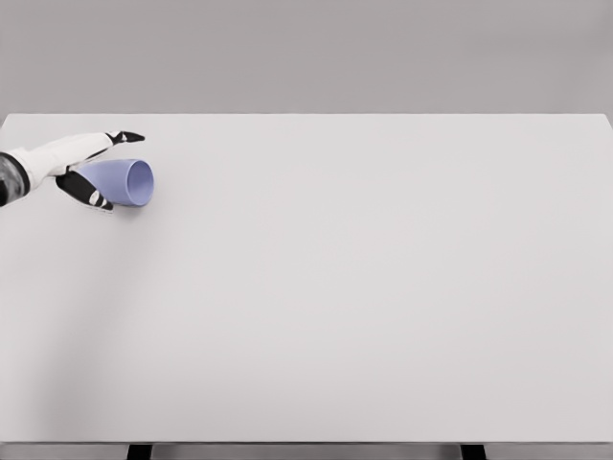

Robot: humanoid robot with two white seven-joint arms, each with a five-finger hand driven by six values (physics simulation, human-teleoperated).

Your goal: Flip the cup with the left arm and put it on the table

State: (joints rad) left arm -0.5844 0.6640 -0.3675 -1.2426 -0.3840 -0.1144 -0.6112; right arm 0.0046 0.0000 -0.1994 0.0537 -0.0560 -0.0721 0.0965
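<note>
A pale blue cup (123, 181) lies on its side near the left edge of the white table (364, 287), its open mouth facing right. My left hand (103, 171) reaches in from the left edge and is open around the cup's body, with white and black fingers (123, 138) above it and the thumb (88, 192) below. The cup looks not yet held; I cannot tell whether it touches the tabletop. The right arm is out of view.
The table's far edge runs across the top against a grey wall. Two dark table legs (139, 451) show under the near edge.
</note>
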